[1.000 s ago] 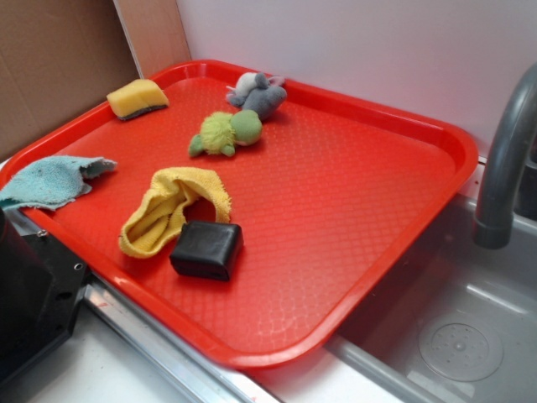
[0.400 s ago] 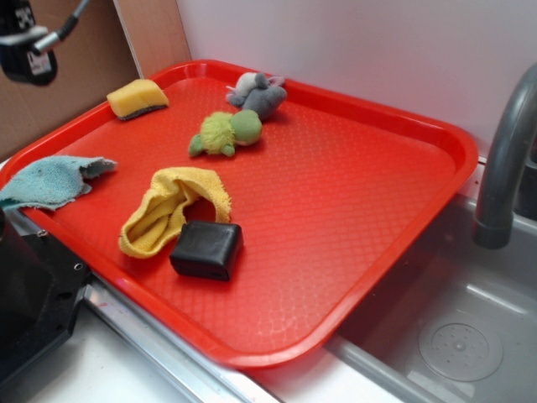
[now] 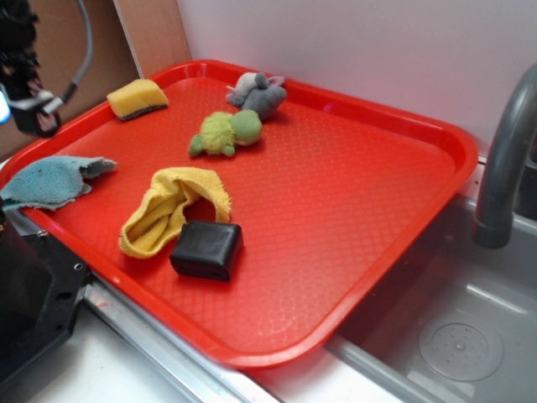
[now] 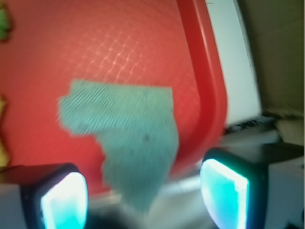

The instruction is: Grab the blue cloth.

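**Blue cloth at the tray's left rim, pincer above it**

Exterior view: A red tray (image 3: 403, 193) carries 6 items. The blue cloth (image 3: 50, 180), a small light blue-teal terry rag with fuzzy nap and ragged edges, lies at the tray's left edge, partly draped over the rim. Near it sit a yellow cloth (image 3: 172, 210) touching a black block (image 3: 206, 249), a yellow sponge (image 3: 137, 98), a green plush toy (image 3: 226, 133) and a grey plush toy (image 3: 258, 92). The pincer (image 3: 29, 113) hangs at the upper left, above the cloth and apart from it.

Wrist view: The picture is blurred. The blue cloth (image 4: 128, 138) shows as an irregular teal patch, one corner crossing the tray's rim. The pincer (image 4: 143, 193) stands wide open, its 2 fingers (image 4: 64, 198) on either side of that corner, holding nothing.
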